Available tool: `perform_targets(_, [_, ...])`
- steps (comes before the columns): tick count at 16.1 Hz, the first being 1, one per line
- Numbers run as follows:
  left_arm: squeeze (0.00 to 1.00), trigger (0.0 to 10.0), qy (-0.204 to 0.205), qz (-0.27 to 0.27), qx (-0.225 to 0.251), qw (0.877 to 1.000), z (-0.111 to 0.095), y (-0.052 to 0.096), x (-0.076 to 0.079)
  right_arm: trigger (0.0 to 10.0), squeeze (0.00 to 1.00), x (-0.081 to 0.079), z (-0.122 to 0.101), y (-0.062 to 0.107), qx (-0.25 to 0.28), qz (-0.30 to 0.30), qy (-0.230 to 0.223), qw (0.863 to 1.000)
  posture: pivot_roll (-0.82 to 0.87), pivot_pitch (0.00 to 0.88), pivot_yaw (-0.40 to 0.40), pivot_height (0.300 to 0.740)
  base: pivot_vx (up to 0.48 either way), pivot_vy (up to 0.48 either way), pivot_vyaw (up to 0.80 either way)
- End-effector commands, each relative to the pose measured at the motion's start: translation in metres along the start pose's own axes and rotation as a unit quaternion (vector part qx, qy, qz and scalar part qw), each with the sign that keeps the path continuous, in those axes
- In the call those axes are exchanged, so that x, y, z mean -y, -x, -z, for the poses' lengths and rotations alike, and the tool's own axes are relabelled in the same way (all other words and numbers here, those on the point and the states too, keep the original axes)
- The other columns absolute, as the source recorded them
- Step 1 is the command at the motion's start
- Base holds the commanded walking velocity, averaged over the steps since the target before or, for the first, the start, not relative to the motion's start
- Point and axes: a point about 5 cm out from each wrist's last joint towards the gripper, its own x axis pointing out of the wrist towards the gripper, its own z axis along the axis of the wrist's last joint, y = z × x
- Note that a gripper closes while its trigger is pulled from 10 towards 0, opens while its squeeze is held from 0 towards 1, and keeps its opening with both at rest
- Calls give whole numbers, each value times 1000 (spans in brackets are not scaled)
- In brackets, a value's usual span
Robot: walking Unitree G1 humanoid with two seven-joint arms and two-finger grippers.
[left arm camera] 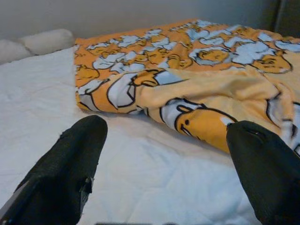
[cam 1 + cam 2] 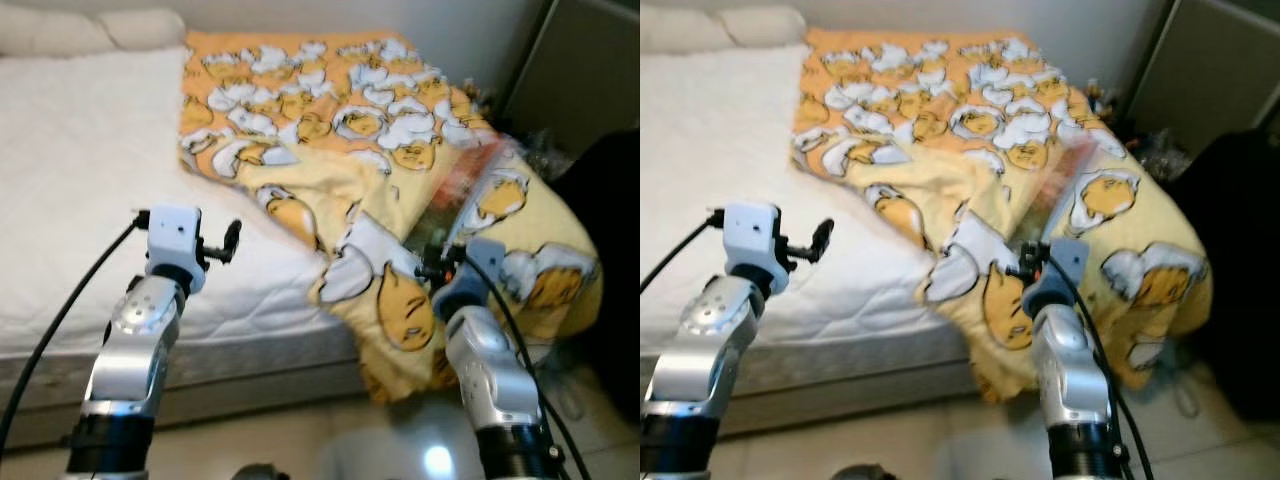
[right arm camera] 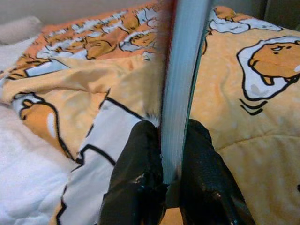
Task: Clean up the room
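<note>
My right gripper (image 3: 171, 154) pinches a thin book (image 3: 182, 84) over the yellow blanket (image 2: 400, 200); left gripper (image 1: 164, 154) hovers spread above the near white mattress (image 2: 80, 180).

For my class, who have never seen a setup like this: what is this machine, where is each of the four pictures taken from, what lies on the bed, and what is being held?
This is a humanoid robot with two silver arms, each ending in two black fingers. Two pictures come from a stereo camera on its head, looking down at a bed; the other two come from cameras on its wrists, looking along the fingers.

On the white mattress lies a rumpled yellow-orange blanket printed with cartoon egg figures, and pillows sit at the head.

The left gripper hovers open above the bare mattress, holding nothing. The right gripper is shut on a thin flat item, seen edge-on; it looks like a book or packet, but blur hides which.
</note>
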Motion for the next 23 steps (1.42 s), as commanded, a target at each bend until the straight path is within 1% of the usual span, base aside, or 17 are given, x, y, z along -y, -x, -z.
perform_targets(1, [184,10000,-4,17,6,1000,-4,-2,7,10000,0,3,-10,-1,25,6,-1,1000,105,0,-18,740,0,420,0])
perform_targets(9, [184,10000,-4,19,7,1000,-4,-3,8,10000,0,3,-9,-1,25,8,-2,1000,109,0,-27,740,0,419,0])
perform_targets(14, [184,10000,-10,22,9,1000,-4,-3,8,10000,0,-1,-5,0,19,4,-5,1000,124,0,-42,740,0,419,0])
perform_targets(23, [184,10000,-9,24,12,1000,-4,-5,10,10000,0,-3,-4,-1,19,-2,-1,1000,120,0,-39,740,0,418,0])
